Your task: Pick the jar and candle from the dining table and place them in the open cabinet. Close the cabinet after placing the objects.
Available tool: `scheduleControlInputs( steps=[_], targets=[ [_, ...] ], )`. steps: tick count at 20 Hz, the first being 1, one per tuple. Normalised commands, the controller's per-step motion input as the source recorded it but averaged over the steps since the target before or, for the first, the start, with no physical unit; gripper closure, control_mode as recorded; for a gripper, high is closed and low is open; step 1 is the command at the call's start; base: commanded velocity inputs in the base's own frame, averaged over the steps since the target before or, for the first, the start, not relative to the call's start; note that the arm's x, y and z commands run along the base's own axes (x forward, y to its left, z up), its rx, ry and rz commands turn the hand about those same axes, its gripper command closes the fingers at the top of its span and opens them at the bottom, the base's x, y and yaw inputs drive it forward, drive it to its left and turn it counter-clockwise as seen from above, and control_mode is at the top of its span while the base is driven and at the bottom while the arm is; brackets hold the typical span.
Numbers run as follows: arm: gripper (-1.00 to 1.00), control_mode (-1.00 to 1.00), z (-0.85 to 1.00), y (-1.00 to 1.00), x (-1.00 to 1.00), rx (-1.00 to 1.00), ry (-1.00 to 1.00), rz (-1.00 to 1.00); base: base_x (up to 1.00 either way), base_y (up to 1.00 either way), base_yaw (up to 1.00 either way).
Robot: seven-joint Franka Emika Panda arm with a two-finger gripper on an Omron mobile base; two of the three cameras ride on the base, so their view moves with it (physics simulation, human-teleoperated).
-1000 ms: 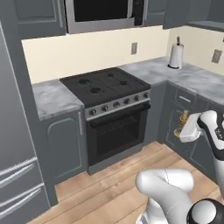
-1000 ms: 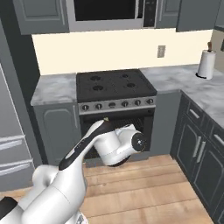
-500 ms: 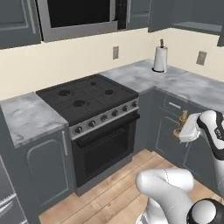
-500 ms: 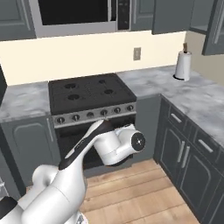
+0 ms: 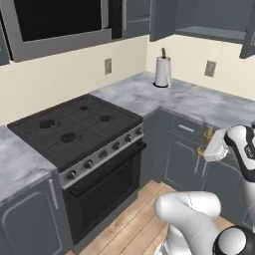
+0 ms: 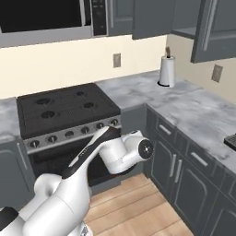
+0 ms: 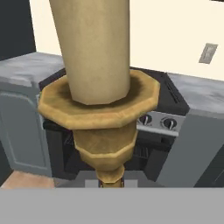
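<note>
Your tool (image 5: 205, 145) is closed on the candle (image 7: 94, 52) — in the hand view its pale stick and brass holder loom right up against the camera, and in the left base view the little gold holder shows at the end of the white hand, carried in the air in front of the dark lower doors. Ahead you have the black stove (image 5: 74, 130) set in the grey marble counter (image 5: 199, 102), with a paper towel roll (image 6: 167, 70) standing in the corner. Above it, the cabinet (image 5: 209, 20) hangs with a door (image 6: 213, 27) swung open.

A paper towel roll (image 5: 162, 70) stands on the marble counter (image 5: 199, 102).
</note>
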Motion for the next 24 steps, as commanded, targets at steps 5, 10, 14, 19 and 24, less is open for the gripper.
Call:
scheduleControlInputs(
  steps=[5, 10, 14, 19, 24],
  targets=[
    [1.0, 1.0, 0.0, 0.0, 0.0, 0.0, 0.0, 0.0, 0.68, 0.0, -0.3],
    [1.0, 1.0, 0.0, 0.0, 0.0, 0.0, 0.0, 0.0, 0.71, 0.0, -0.3],
    [1.0, 1.0, 0.0, 0.0, 0.0, 0.0, 0.0, 0.0, 0.7, 0.01, -0.29],
    [1.0, 1.0, 0.0, 0.0, 0.0, 0.0, 0.0, 0.0, 0.71, 0.02, -0.3],
    [1.0, 1.0, 0.0, 0.0, 0.0, 0.0, 0.0, 0.0, 0.66, 0.06, -0.3]
  ],
)
